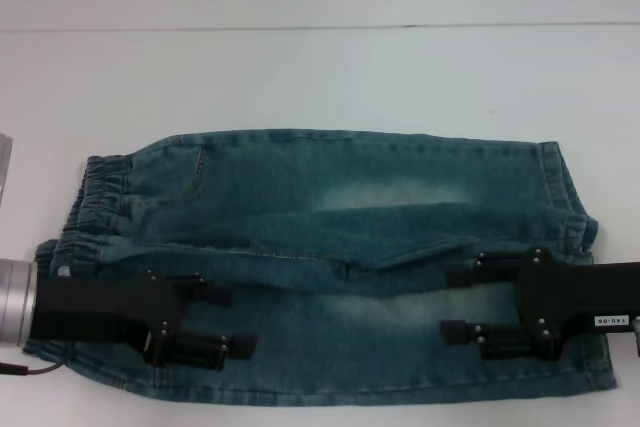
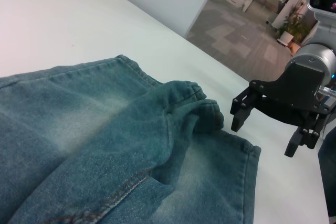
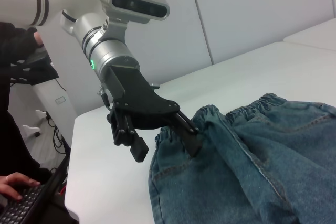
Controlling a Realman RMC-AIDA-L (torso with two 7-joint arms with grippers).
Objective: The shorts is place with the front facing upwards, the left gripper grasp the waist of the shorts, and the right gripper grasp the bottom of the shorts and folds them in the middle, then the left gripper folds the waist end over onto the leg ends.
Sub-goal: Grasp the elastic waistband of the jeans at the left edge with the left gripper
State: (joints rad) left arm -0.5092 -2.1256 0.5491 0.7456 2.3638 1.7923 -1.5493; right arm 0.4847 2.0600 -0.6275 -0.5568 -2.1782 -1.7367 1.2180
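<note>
White counter [image 1: 320, 67] carries the shorts [image 1: 330, 257], spread sideways with the waist [image 1: 95, 209] toward the robot's left and the leg ends [image 1: 575, 247] toward its right. Over the waist end hangs the left gripper [image 1: 228, 322], fingers spread apart and released, both fingertips above the denim. Over the leg ends hangs the right gripper [image 1: 455, 302], likewise released. Faded blue-green denim shows pale washed patches, one leg lapped over the other. Beyond the counter's edge lies a tiled hallway [image 2: 247, 35].
</note>
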